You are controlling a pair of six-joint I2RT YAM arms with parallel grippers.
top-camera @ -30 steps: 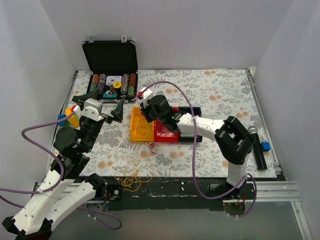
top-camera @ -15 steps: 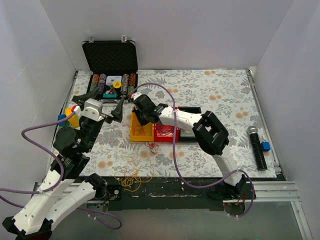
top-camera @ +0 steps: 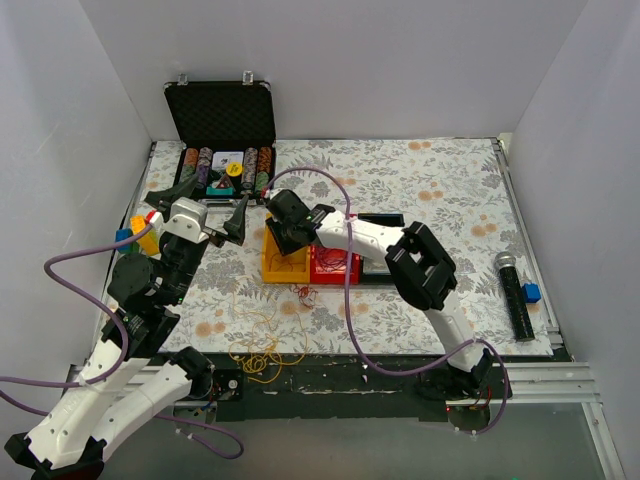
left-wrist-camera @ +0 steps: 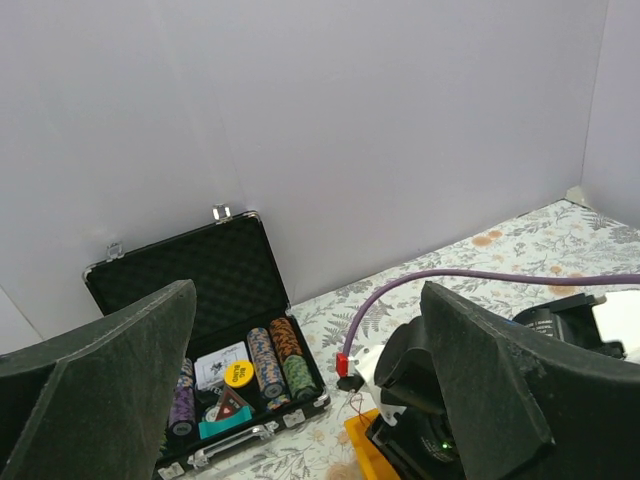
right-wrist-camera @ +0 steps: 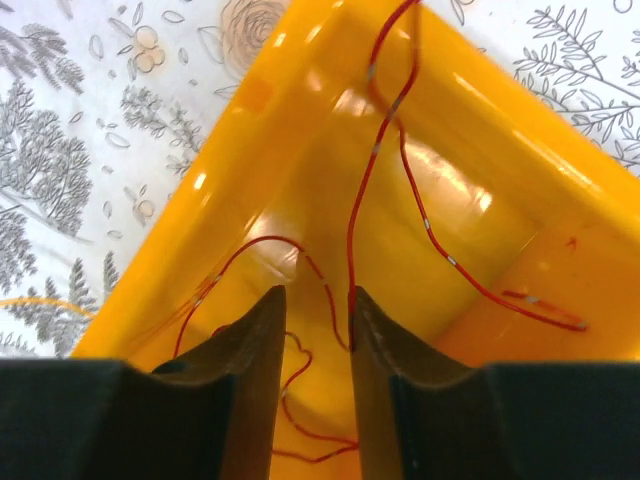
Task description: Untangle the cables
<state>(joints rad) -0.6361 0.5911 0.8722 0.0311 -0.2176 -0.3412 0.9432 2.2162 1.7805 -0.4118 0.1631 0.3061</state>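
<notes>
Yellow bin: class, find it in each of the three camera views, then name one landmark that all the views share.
Top external: the yellow bin sits left of centre, beside the red bin.
Left wrist: only a corner shows at the bottom edge.
Right wrist: it fills most of the frame, with a red wire inside.
Shared landmark: the floral tablecloth.

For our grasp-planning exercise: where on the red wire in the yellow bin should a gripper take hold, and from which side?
Probably the straight stretch of the red wire running up to the rim of the yellow bin, approached from above: it seems lifted off the wall, whereas the curls lie flat on the floor.
</notes>
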